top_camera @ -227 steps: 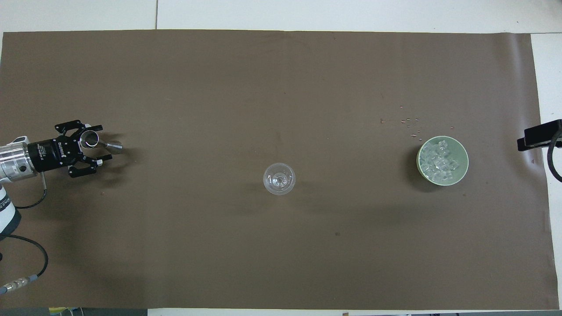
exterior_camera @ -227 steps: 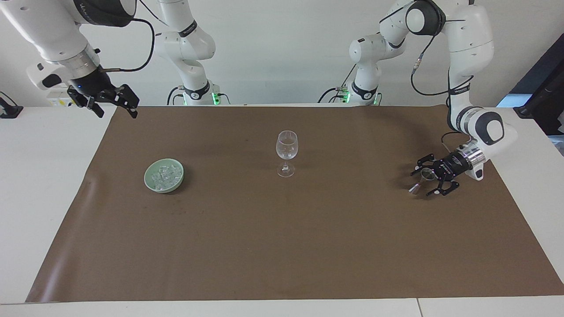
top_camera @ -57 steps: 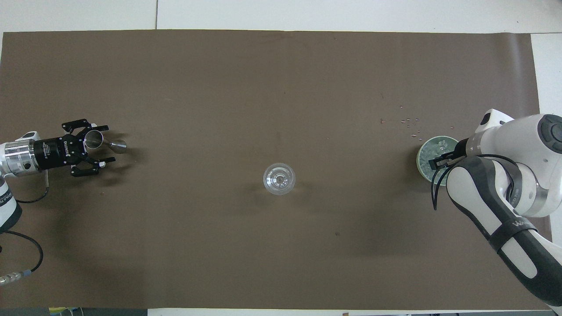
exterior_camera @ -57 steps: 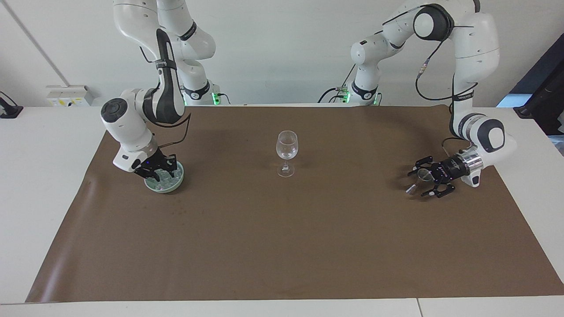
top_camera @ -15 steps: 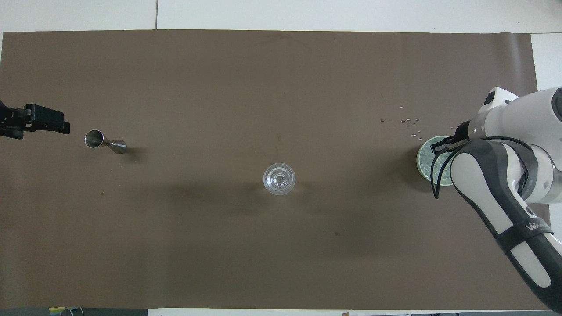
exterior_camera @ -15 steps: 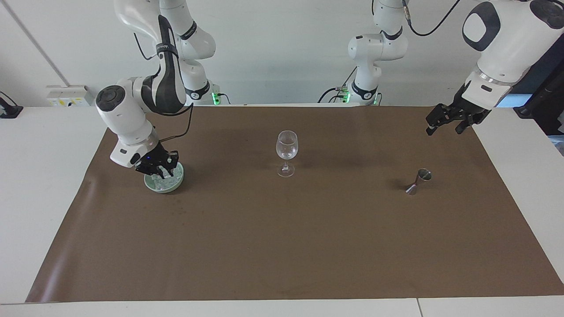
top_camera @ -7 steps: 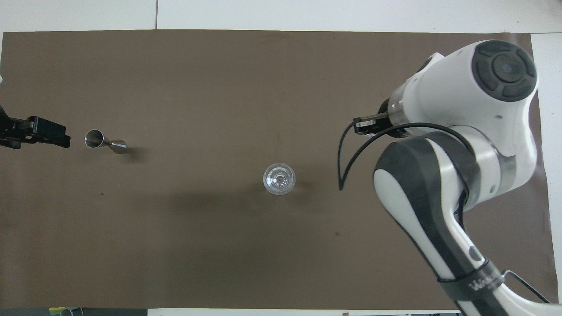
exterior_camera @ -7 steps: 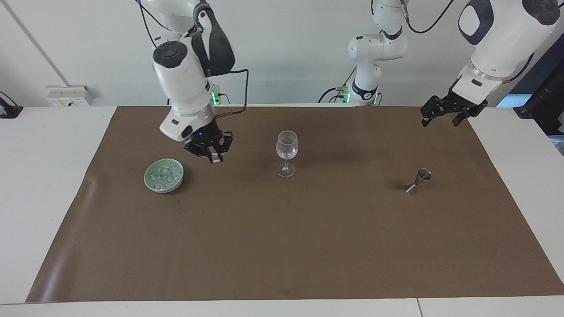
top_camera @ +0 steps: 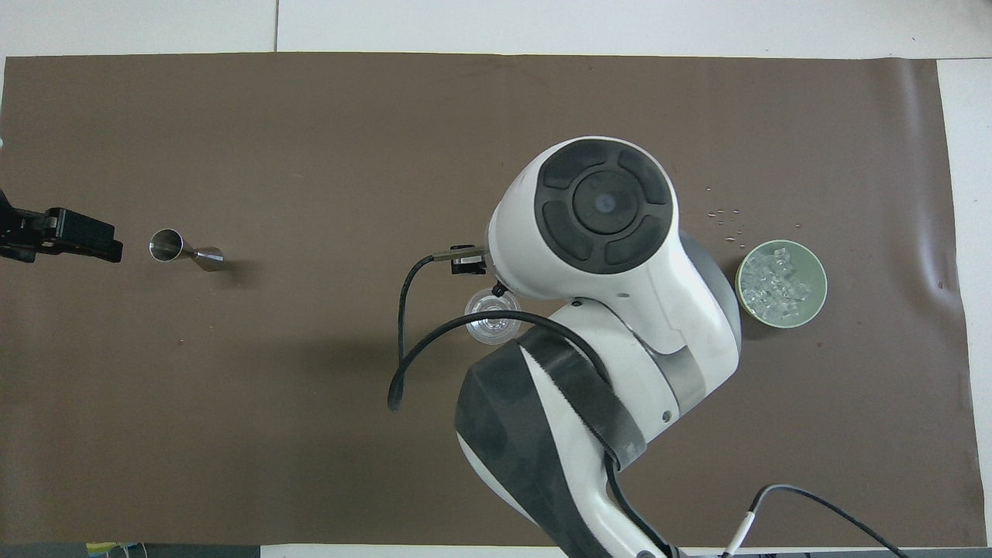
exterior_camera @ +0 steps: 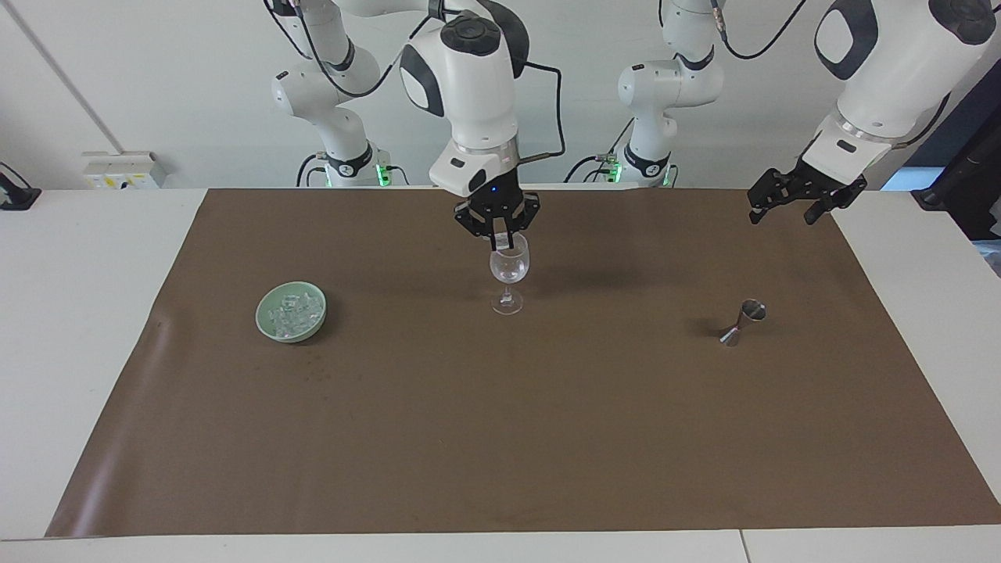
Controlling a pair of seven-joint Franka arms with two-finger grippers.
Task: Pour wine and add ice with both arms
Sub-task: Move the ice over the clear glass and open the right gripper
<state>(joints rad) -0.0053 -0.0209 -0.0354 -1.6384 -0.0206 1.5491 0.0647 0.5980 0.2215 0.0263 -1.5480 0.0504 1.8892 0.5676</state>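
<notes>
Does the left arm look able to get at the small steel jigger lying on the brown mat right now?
Probably yes. The left gripper hangs raised at its own end of the brown mat; the steel jigger lies alone there. The right gripper is at the clear stemmed glass, well away.

Table (exterior_camera: 78, 313), brown mat (exterior_camera: 500, 438), bowl (exterior_camera: 264, 323), glass (exterior_camera: 509, 270), jigger (exterior_camera: 743, 321)

The right tool (exterior_camera: 500, 244) hangs point-down close to the mouth of the stemmed glass (exterior_camera: 508, 272) at mid-worktop. The green bowl (exterior_camera: 291, 311) of ice (exterior_camera: 295, 310) sits toward the right arm's end, the metal jigger (exterior_camera: 743, 321) toward the left arm's, where the left tool (exterior_camera: 798, 195) waits raised.
</notes>
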